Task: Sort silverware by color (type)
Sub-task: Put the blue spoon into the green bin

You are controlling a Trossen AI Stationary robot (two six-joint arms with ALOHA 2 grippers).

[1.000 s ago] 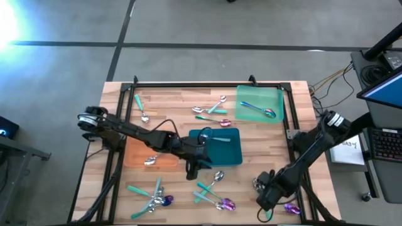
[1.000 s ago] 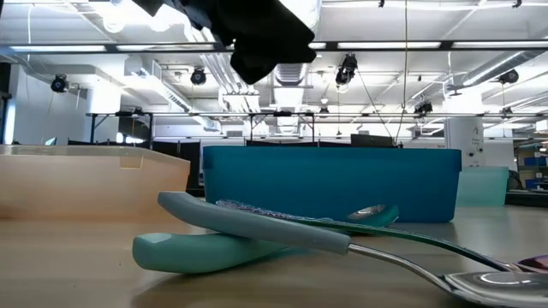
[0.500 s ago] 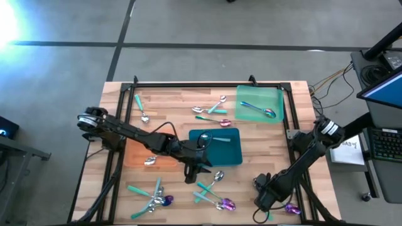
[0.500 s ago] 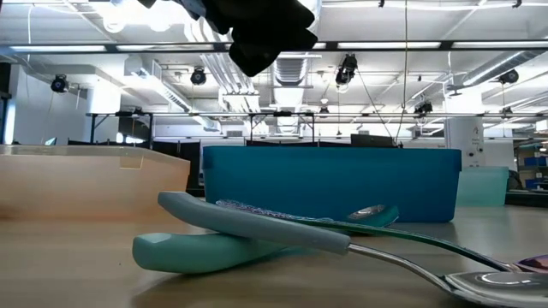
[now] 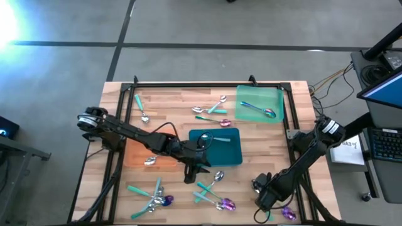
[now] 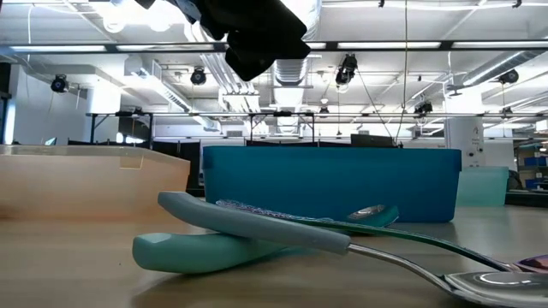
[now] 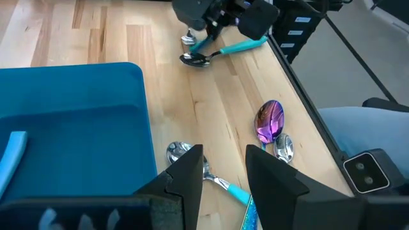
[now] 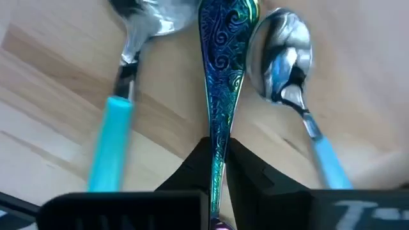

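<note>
Spoons with teal handles or an iridescent sheen lie scattered over the wooden table. My right gripper (image 5: 262, 196) is at the near right corner, shut on an iridescent blue-green piece (image 8: 223, 51) that lies between two teal-handled spoons (image 8: 112, 134) (image 8: 287, 57). My left gripper (image 5: 191, 174) hangs open just off the near edge of the teal tray (image 5: 229, 150). Below its fingers (image 7: 223, 156) a teal-handled spoon (image 7: 192, 160) lies on the wood, untouched. The left gripper also shows as a dark mass (image 6: 257, 34) in the low view. My right gripper pinches the narrow part of the iridescent piece's patterned handle (image 8: 218, 128) between its two fingers. The fingers come from above, pointing steeply down, one on each side of the handle. The wide patterned end reaches away between the two spoons; whether the piece rests on the wood, I cannot tell.
An orange tray (image 5: 135, 154) with one piece sits left of the teal tray, and a green tray (image 5: 273, 94) with one iridescent piece sits at the far right. More silverware lies at the far middle (image 5: 210, 113), near left (image 5: 154, 194) and near middle (image 5: 217, 198). A black frame (image 5: 292, 135) edges the table.
My right gripper has sunk a little, onto the silverware in the near right corner. My left arm has kept still.
</note>
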